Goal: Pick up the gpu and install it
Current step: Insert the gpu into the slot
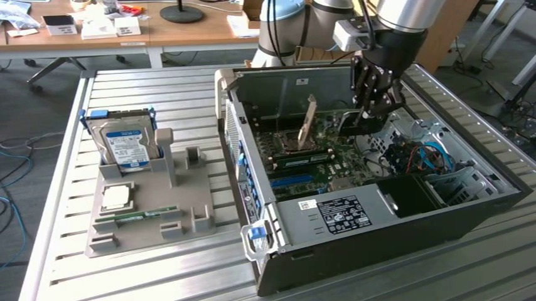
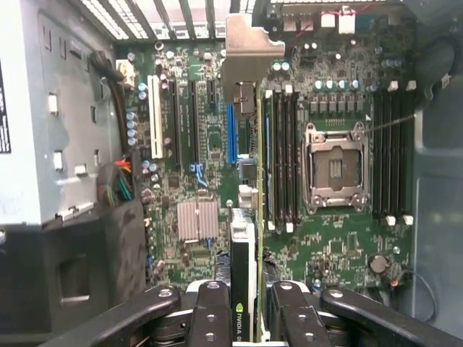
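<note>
The arm (image 1: pixel 400 15) is built of silver-grey tubes with pale blue caps (image 1: pixel 279 9) at the joints. A small white box (image 1: pixel 352 34) with a thin dark cable (image 1: pixel 366 19) sits by the wrist. The gripper (image 1: pixel 369 111) is black; its fingers (image 2: pixel 212 314) are jointed black bars with round silvery pins (image 2: pixel 166 293).

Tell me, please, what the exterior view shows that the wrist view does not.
The exterior view adds the surroundings: the hard drive standing upright in the grey holder on the slatted table, beside the open computer case. The wrist view adds close board detail: the white slot and the finned heatsink. Both share the claw shut on the gpu, held over the motherboard; whether the card is seated cannot be told.
</note>
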Robot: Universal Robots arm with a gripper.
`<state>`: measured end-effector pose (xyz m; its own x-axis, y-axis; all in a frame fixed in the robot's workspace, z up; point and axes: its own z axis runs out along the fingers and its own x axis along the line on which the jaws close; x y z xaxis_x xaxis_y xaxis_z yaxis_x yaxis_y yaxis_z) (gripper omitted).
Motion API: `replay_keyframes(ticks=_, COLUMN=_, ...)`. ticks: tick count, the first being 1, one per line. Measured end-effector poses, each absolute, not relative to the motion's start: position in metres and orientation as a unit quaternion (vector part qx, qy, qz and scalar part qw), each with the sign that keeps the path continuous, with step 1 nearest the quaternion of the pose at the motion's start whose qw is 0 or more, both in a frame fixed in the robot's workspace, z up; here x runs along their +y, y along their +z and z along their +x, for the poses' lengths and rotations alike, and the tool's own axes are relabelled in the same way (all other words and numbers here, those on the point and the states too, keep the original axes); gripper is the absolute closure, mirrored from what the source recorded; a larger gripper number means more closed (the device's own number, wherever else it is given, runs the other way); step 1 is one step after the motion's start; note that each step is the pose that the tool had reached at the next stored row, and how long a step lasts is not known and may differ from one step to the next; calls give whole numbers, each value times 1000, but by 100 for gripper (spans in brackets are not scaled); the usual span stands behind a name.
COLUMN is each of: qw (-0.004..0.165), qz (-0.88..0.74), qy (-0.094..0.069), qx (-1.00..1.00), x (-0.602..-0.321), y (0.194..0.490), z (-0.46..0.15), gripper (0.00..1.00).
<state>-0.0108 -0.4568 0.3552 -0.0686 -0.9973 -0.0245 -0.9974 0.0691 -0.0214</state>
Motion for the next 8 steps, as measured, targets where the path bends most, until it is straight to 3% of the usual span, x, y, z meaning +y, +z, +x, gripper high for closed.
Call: replay_keyframes(ticks=8, qw=16, qz=-682, qy=0, qx=731, x=-457, y=347, z=-23, gripper=73)
